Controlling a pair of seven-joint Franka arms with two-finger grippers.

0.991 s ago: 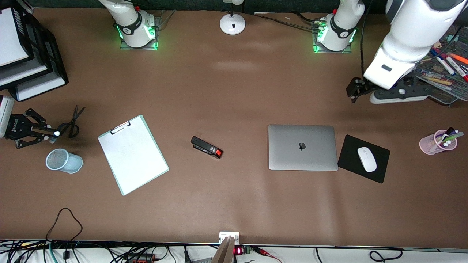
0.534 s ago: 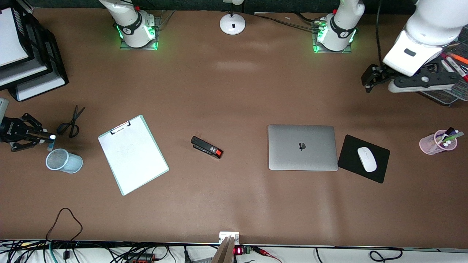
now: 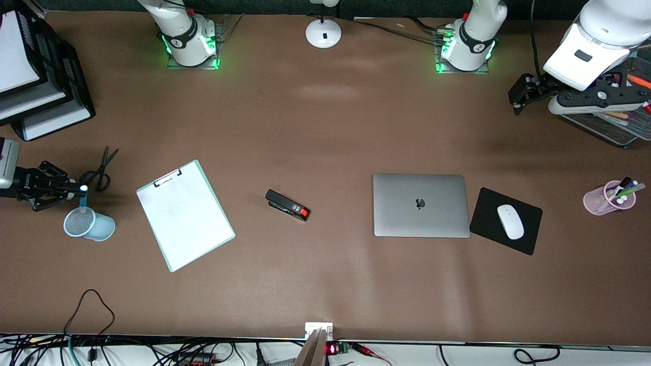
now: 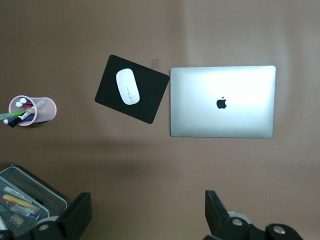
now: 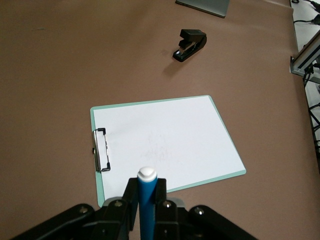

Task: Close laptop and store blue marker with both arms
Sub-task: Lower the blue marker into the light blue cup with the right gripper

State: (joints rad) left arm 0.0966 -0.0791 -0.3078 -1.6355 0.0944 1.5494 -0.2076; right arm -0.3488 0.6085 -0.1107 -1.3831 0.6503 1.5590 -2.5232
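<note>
One blue marker [image 3: 83, 197] pinched in right gripper [image 3: 76, 190] jaws; one laptop [image 3: 420, 205] shut; left gripper [image 3: 520, 95] jaws spread.

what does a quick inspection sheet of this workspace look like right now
surface: brown table, no spills seen
job's things: laptop closed flat; blue marker held over mesh cup
clutter: clipboard, stapler, scissors, mouse on mouse pad, pink pen cup
grippers: right gripper shut on marker; left gripper open, by marker tray
cables: bundle along table's front edge
surroundings: paper trays, lamp base
</note>
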